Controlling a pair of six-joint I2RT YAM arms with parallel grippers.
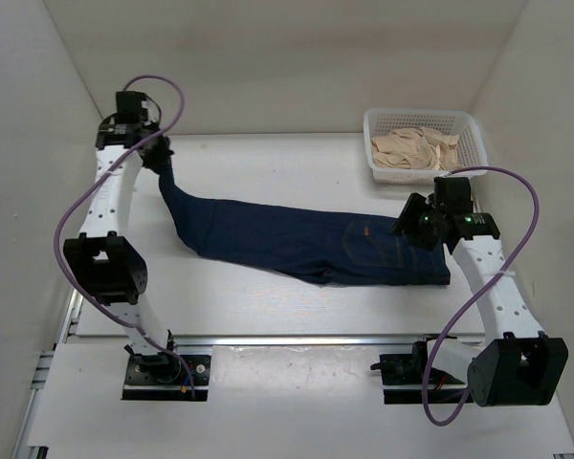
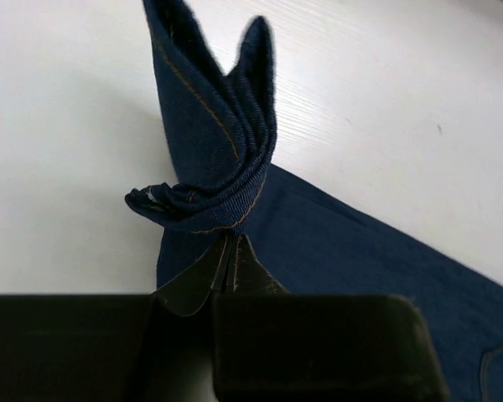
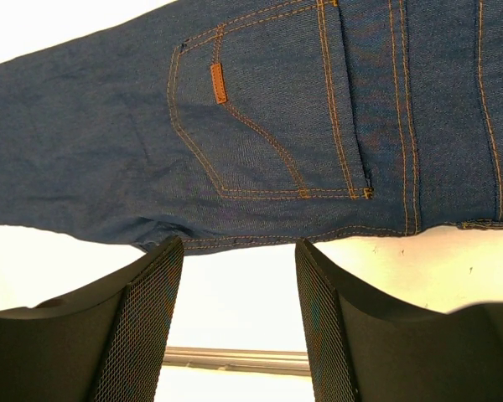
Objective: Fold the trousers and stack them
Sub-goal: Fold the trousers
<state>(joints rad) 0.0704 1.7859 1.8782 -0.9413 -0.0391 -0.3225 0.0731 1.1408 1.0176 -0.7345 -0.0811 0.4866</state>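
You see long dark navy-blue denim jeans stretched across the white bench, legs laid together, waistband at the right. A back pocket with orange stitching and a small tan tab faces up. At the far left, the bunched cuffs rise off the surface.

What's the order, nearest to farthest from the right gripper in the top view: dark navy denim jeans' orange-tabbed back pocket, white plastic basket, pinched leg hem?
1. Orange-tabbed back pocket, just left of the right gripper.
2. White plastic basket, behind it, far right.
3. Pinched leg hem, far left, in the left gripper.
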